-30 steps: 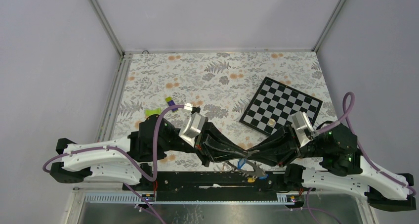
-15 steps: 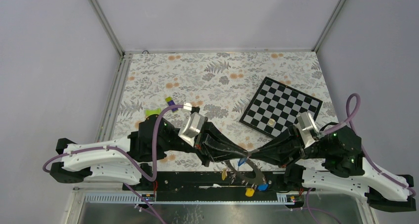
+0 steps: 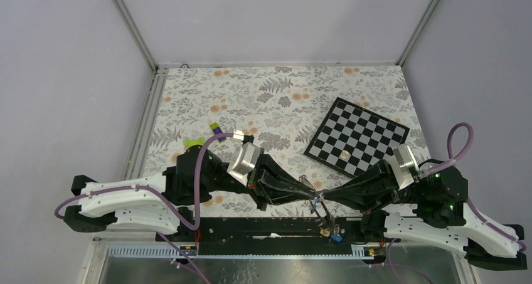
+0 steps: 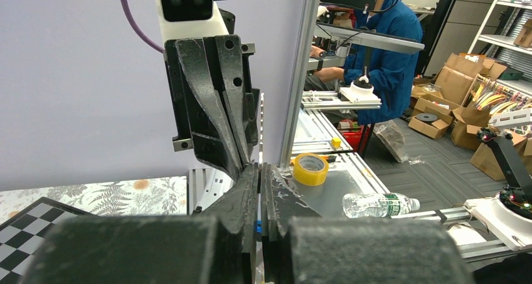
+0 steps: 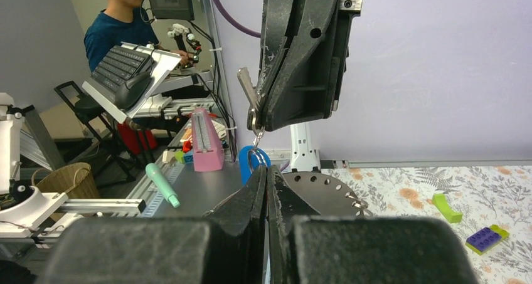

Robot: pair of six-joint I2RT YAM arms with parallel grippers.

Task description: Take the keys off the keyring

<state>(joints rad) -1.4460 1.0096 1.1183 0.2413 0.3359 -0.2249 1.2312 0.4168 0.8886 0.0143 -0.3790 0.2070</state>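
Observation:
My left gripper (image 3: 310, 194) and right gripper (image 3: 321, 197) meet tip to tip above the table's front edge. In the right wrist view the left gripper (image 5: 262, 125) is shut on a silver key (image 5: 247, 88), and a small wire ring hangs from that key. My right gripper (image 5: 266, 170) is shut on the wire loop of the blue key (image 5: 250, 160). The flat grey keyring (image 5: 326, 187), with holes along its rim, lies just right of the right fingers. More keys (image 3: 331, 231) dangle below the tips. Blue shows deep in the slit of the left gripper (image 4: 259, 168).
A checkerboard (image 3: 357, 135) lies at the back right. A purple-and-green block (image 3: 217, 128) and a green piece (image 3: 193, 143) sit behind the left arm. The black rail (image 3: 251, 224) runs along the front edge under the hanging keys.
My right gripper has shut and drawn back to the right. The keyring, which hung broadside under the tips half a second ago, now shows almost edge-on. The keys have swung right. The left arm stayed put.

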